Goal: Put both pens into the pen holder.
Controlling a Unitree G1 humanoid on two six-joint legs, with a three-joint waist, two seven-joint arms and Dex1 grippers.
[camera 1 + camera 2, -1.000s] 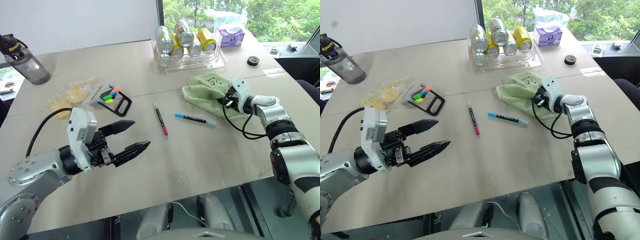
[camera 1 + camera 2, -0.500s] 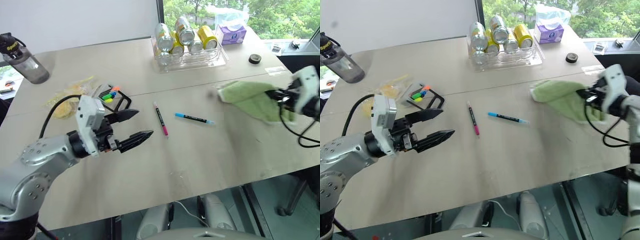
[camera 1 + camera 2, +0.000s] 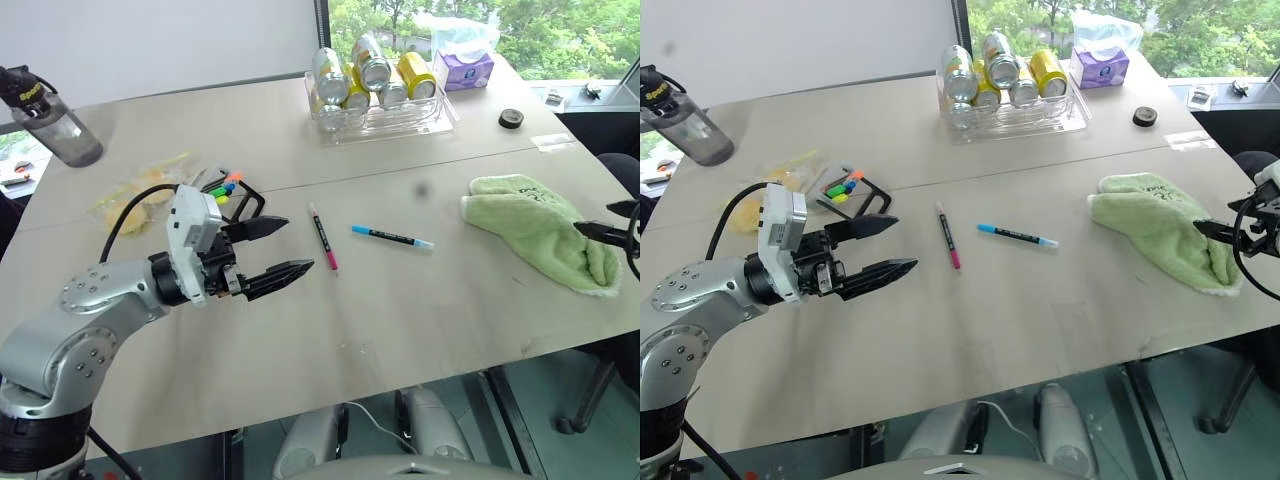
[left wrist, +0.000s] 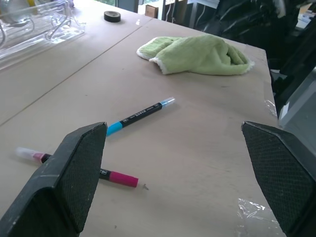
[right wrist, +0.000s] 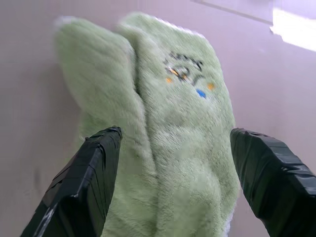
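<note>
Two black fingers of the left gripper [image 3: 278, 250] stand wide apart and hold nothing; they point toward the pink pen [image 3: 321, 238], which lies flat just beyond their tips. Next to the pink pen, on the side away from the gripper, lies the blue pen [image 3: 391, 236], also flat and not touching it. The pen holder [image 3: 232, 198] sits behind the left gripper, on the other side from the blue pen, with colourful marker tips showing. The right gripper [image 5: 173, 192] has its fingers spread over the green towel [image 3: 540, 240] without gripping it; the towel lies well beyond the blue pen, near the edge of the pale table [image 3: 330, 340]. Behind the pens stand a clear tray of cans [image 3: 375, 95] and a window with green trees.
</note>
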